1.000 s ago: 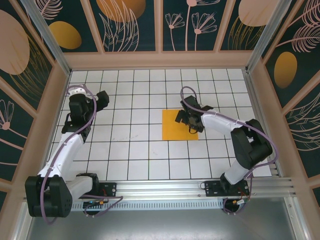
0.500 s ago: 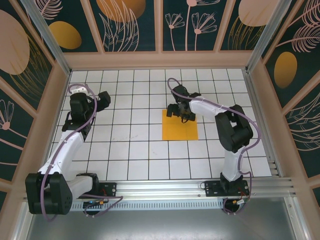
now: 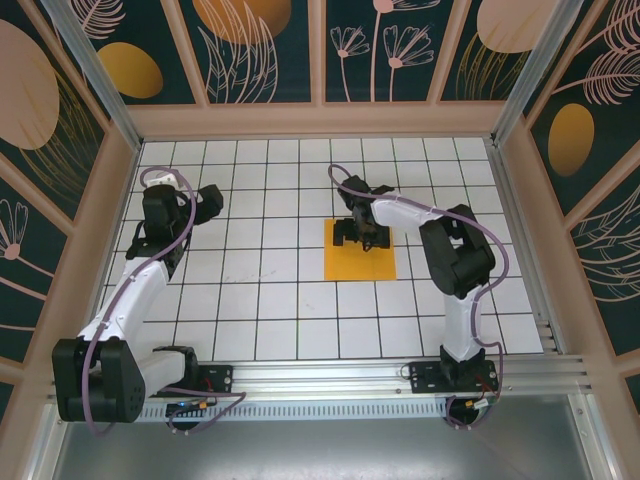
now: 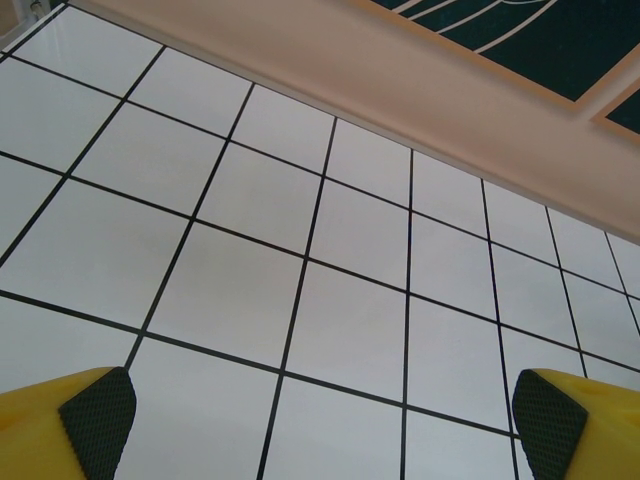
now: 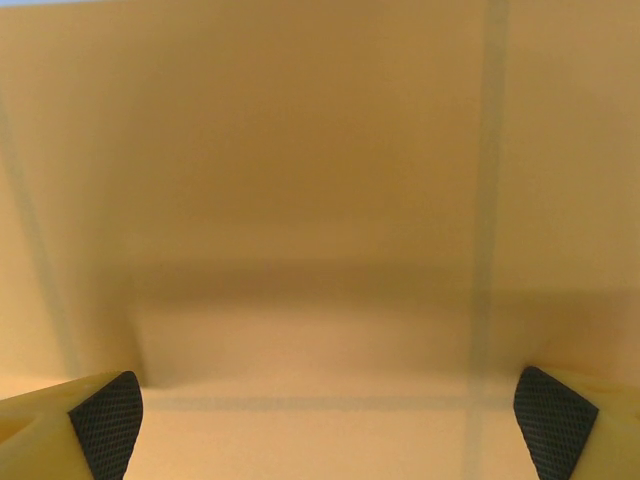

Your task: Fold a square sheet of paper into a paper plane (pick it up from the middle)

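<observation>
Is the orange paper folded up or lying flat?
Flat. The square sheet of paper lies spread as a full square on the table, no creases visible.

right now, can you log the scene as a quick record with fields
square sheet of paper: flat, unfolded, on the white tiled floor, right of centre
right arm: reached over the sheet's far half, jaws open, low above the paper; contact cannot be told
left arm: off to the left, away from the sheet, jaws open over bare tiles
fold progress: none, no crease visible
</observation>
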